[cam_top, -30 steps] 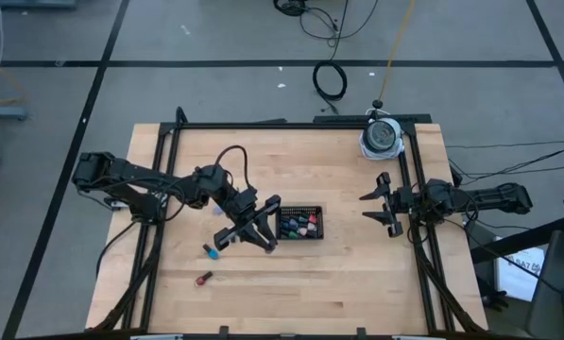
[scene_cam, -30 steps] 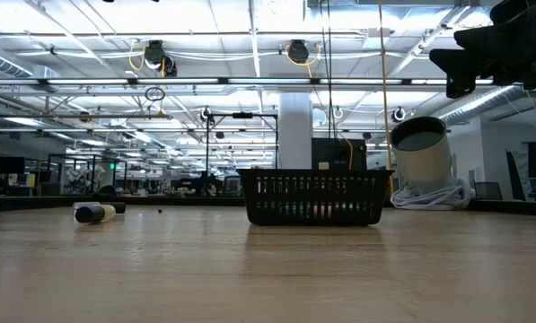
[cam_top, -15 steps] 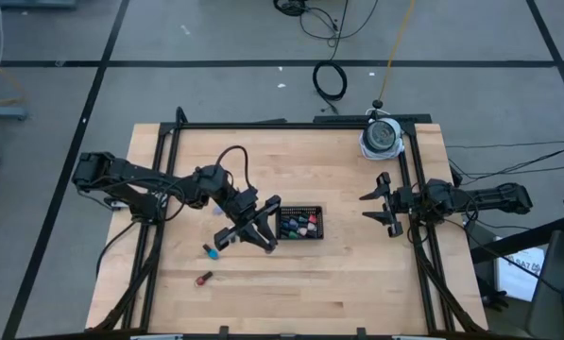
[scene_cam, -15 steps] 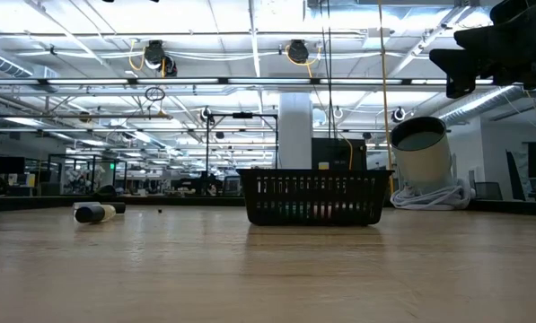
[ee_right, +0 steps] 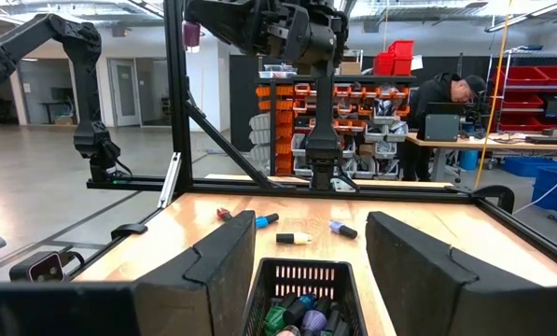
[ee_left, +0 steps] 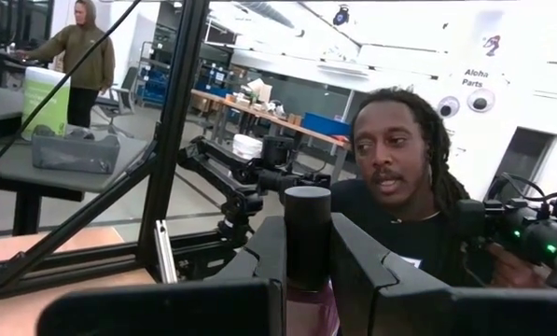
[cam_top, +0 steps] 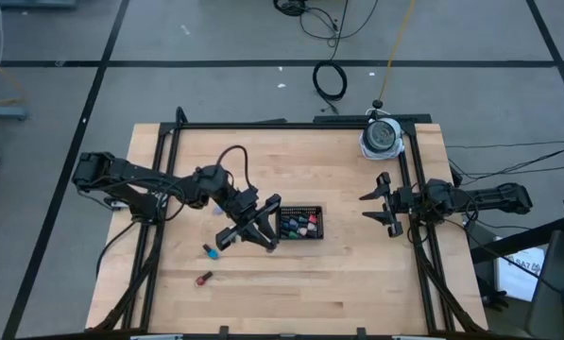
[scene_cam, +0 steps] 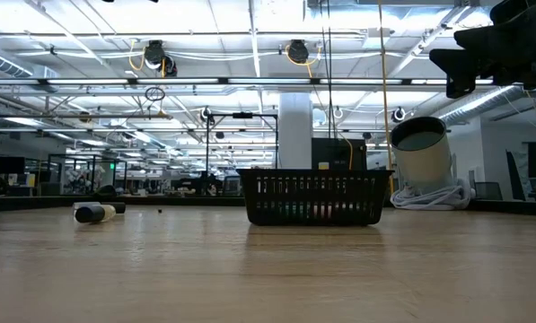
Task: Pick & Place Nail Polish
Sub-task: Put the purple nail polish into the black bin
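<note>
Gripping a nail polish bottle (ee_left: 308, 245), left pincer (ee_left: 306, 271) hovers beside tray (cam_top: 300, 224).

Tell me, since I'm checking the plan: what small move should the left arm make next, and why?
Probably shift the left gripper over the black mesh tray: it is shut on a purple nail polish bottle, raised just beside the tray.

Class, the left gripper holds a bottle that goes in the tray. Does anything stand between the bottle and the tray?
Nothing visible does. The left gripper is shut on a bottle, raised above the table beside the tray, whose top is open. The right gripper waits open, well off to the tray's other side.
</note>
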Available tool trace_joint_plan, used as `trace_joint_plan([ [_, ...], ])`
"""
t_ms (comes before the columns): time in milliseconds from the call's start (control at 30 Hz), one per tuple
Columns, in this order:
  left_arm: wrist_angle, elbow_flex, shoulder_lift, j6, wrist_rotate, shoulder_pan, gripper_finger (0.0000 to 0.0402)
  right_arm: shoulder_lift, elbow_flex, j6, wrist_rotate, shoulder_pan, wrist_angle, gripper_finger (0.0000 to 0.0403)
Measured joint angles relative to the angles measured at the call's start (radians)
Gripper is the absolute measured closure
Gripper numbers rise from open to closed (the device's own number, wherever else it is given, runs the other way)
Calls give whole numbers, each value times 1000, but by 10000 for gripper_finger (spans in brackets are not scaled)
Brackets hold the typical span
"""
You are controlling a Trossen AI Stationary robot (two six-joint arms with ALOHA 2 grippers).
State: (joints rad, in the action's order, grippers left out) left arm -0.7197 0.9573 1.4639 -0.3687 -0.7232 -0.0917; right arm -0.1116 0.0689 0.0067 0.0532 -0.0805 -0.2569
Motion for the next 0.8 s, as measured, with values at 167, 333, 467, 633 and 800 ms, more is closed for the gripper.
trace_joint_plan([
  [167, 16, 0, 0, 0, 18, 1, 364, 0, 0, 0, 0, 0, 0, 209],
  [333, 18, 0, 0, 2, 18, 2, 364, 0, 0, 0, 0, 0, 0, 210],
  [467, 36, 0, 0, 33, 18, 2, 364, 0, 0, 0, 0, 0, 0, 210],
  [633, 69, 0, 0, 73, 19, 2, 364, 0, 0, 0, 0, 0, 0, 209],
  [800, 75, 0, 0, 99, 19, 2, 364, 0, -1, 0, 0, 0, 0, 210],
])
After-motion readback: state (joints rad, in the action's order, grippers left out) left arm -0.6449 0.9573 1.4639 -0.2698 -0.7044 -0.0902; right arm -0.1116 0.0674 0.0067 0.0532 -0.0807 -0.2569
